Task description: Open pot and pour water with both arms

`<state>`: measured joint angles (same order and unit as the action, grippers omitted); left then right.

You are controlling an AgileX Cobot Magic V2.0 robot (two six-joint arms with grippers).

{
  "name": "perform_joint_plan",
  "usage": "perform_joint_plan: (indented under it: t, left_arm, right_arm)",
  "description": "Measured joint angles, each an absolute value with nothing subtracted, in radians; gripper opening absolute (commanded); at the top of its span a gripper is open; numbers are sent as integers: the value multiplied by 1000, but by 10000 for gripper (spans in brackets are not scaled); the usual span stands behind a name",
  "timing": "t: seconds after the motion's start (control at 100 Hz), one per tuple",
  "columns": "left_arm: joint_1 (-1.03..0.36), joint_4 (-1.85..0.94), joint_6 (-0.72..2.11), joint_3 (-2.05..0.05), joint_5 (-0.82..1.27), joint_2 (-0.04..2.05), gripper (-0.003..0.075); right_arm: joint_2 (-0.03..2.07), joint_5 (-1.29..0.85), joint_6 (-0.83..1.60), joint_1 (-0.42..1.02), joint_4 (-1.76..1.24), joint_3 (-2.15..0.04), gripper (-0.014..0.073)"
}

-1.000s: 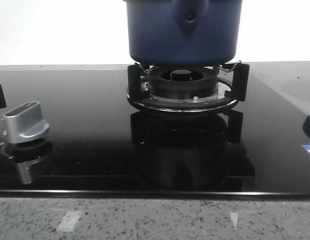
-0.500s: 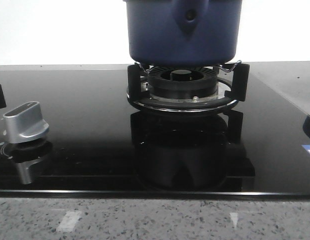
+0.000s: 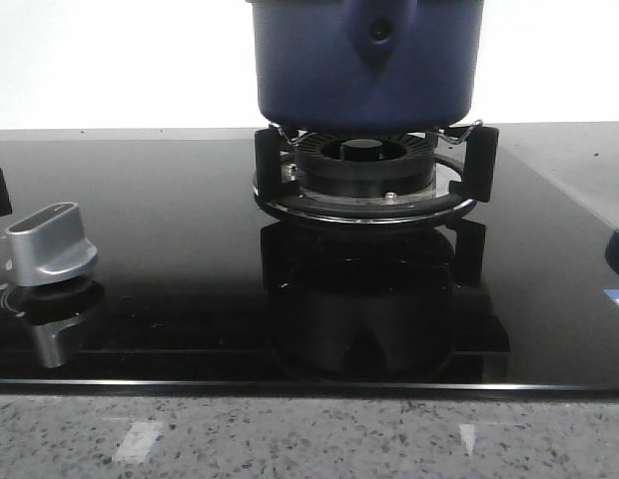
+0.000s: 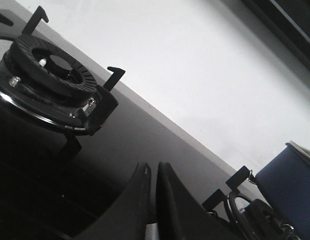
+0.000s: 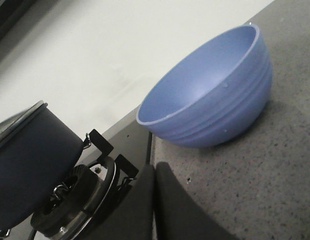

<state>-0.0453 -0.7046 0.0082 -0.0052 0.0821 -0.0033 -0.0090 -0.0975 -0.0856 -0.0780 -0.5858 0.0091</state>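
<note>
The dark-blue pot (image 3: 366,62) stands on the black burner ring (image 3: 365,175) at the back middle of the stove, its pointed handle mount with a dark hole facing me. Its top is cut off in the front view. It also shows in the left wrist view (image 4: 290,180) and the right wrist view (image 5: 30,160). My left gripper (image 4: 153,167) is shut and empty over the black glass, between two burners. My right gripper (image 5: 154,170) is shut and empty over the stove's right edge, beside the pot. Neither gripper shows in the front view.
A light-blue bowl (image 5: 210,102) sits empty on the speckled grey counter (image 5: 265,170) right of the stove. A silver knob (image 3: 50,244) stands at the front left of the black glass. A second, bare burner (image 4: 50,80) lies left of the pot. A white wall is behind.
</note>
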Motion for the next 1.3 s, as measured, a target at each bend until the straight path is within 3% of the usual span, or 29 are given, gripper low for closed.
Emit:
perform_joint_plan:
  t: [0.22,0.48,0.73,0.85,1.04,1.16,1.3]
  left_arm:
    - [-45,-591,35,-190,244,20,-20]
    - [-45,-554,197,-530,509,310,-20]
    - [-45,-710,494,-708,608,514,-13]
    - [-47,-878,690,-728,641,578,68]
    - [-88,-1170,996,-732,662,675,312]
    - [-113,-1341,1211,-733,705,749,373]
    - [-135,-1444,1334,-752,782,853,373]
  right_arm:
    - [7,-322,-86,-78,-466,-168,-46]
    - [279,-699,-79,-78,-293,-487,-47]
    - [409,-802,-13,-78,-282,-663,-45]
    - [413,-804,36,-74,-286,-681,-43]
    - [413,-811,74,-66,-286,-684,-33]
    - [413,-813,77,-66,-286,-684,123]
    - [413,-825,85,-66,-286,-684,475]
